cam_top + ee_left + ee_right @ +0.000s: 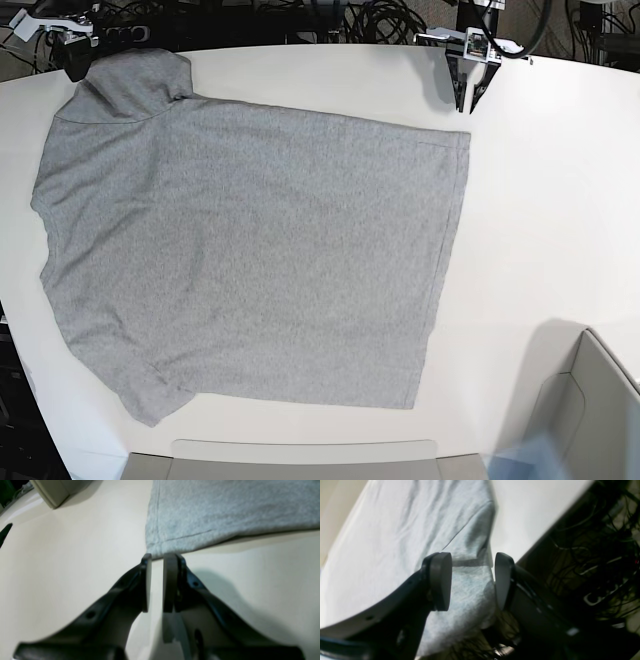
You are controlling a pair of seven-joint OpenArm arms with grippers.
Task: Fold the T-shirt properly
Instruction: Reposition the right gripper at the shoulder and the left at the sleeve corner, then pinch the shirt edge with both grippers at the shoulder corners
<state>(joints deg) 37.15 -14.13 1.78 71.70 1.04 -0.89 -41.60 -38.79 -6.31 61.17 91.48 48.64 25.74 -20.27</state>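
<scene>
The heather-grey T-shirt [250, 250] lies spread flat on the white table [540, 230], plain side up, its hem toward the right of the base view. My left gripper [470, 98] hovers just beyond the hem's far corner [160, 547]. In the left wrist view, my left gripper [158, 557] has a narrow gap between its pads with only bare table in it, the tips right at the cloth's edge. My right gripper [75, 62] is at the far left sleeve [135, 75]. There, my right gripper [472, 560] stands part open astride sleeve cloth [467, 585] that droops over the table's edge.
A beige-grey bin [590, 400] stands at the near right corner, and a flat tray edge [300, 458] sits along the front. Tangled cables [595, 555] hang beyond the table's far edge. A beige block [50, 492] shows at the left wrist view's top left.
</scene>
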